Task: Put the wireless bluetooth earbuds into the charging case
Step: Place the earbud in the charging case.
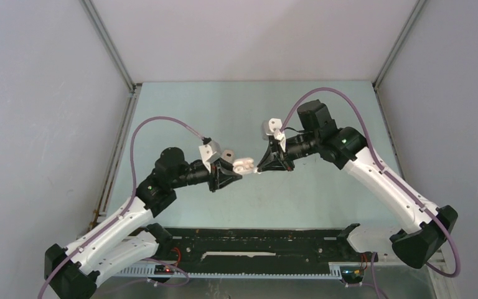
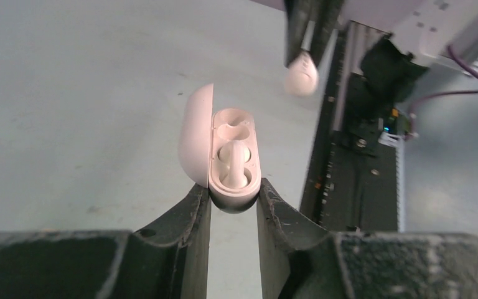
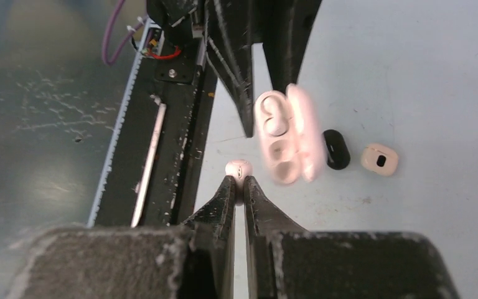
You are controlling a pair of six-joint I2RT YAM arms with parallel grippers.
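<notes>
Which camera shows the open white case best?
The left wrist view: the case is close and sharp, with one bud seated inside. The right wrist view blurs it; the top view shows only a speck.

A robotics laboratory test cell is indicated. The pale green table is enclosed on three sides by plain grey panels, which are joined at the back corners by bare metal posts. Two robot arms, the left arm and the right arm, are mounted at the near edge beside a black rail. Purple cable is looped in the open along each arm. A slotted wiring duct is laid along the front, and exposed circuit boards with lit indicators are seen at its ends.
</notes>
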